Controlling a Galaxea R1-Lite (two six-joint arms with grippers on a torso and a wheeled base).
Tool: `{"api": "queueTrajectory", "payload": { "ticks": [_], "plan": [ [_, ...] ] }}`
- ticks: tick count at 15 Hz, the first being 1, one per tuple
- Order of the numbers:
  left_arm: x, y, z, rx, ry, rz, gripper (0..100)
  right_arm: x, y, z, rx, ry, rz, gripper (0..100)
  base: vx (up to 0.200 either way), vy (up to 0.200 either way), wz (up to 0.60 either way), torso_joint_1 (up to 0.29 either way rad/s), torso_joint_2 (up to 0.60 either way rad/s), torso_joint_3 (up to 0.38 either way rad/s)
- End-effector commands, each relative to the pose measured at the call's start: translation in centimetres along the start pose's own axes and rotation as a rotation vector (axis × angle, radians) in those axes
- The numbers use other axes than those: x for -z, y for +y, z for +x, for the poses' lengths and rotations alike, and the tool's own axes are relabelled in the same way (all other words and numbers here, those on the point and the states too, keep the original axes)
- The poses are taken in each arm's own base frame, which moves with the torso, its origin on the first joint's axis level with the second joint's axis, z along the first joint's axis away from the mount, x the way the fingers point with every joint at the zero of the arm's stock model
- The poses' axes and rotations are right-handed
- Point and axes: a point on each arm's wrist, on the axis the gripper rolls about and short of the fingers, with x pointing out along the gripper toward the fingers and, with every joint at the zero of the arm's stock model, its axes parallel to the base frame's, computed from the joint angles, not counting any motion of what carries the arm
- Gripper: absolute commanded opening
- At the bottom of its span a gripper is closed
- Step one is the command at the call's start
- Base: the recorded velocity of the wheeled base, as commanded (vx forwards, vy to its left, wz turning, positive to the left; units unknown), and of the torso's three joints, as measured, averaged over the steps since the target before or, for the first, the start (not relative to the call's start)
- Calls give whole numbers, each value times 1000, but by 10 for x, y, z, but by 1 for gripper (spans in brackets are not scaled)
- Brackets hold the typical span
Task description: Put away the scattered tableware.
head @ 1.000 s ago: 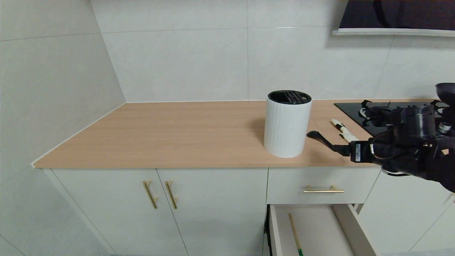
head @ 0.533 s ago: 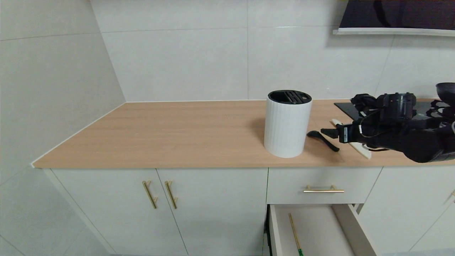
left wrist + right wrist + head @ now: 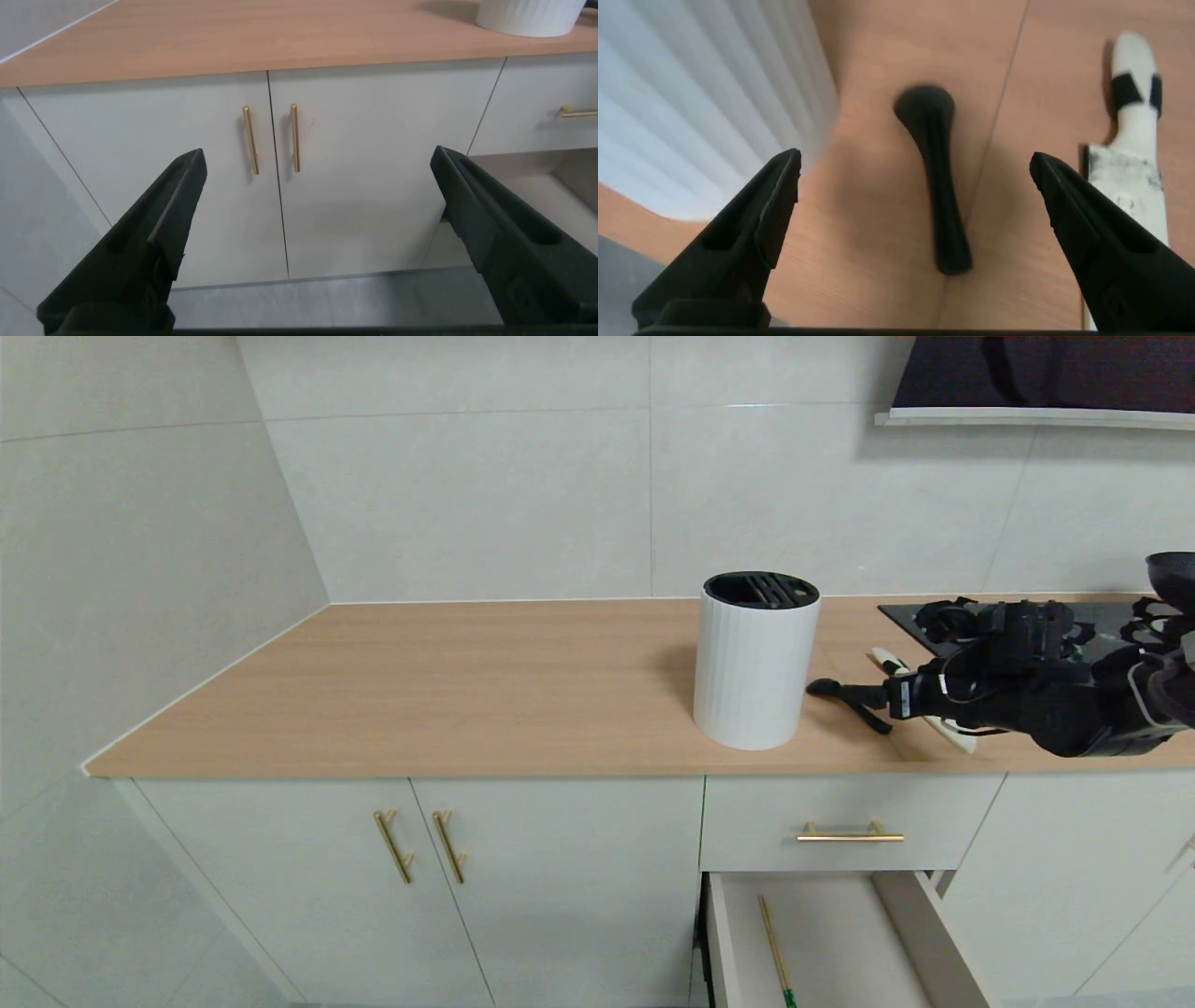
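Low over the tabletop point(image 3: 467, 691), the right hand point(image 3: 854, 692) is held level beside the holder point(image 3: 754, 663). From its wrist, open fingers point(image 3: 738, 252) are seen straddling the black spoon point(image 3: 934, 177) lying there. The left hand point(image 3: 318, 159) is seen open before cupboard doors point(image 3: 374, 187).

spoon point(image 3: 823, 688) right of holder point(image 3: 754, 663), on counter point(image 3: 467, 691)

Head view is looking forward and down from well back, taking in the counter point(image 3: 467, 691) and the doors point(image 3: 420, 877) below it. Left wrist view is facing those doors from low and near. Right wrist view is looking close down on the spoon point(image 3: 936, 177). The holder point(image 3: 754, 663) is appearing in all three.
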Motion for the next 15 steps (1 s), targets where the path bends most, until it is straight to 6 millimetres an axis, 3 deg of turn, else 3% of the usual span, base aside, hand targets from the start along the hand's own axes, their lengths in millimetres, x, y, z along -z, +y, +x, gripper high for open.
{"api": "queueTrajectory", "payload": {
  "ticks": [1,15],
  "plan": [
    [0,0,0,0,1,1,100,11,-1,8,-5,27,6,100,0,0,0,0,0,0],
    [0,0,0,0,-1,0,100,41,-10,38,25,84,-20,100,0,0,0,0,0,0]
  ]
}}
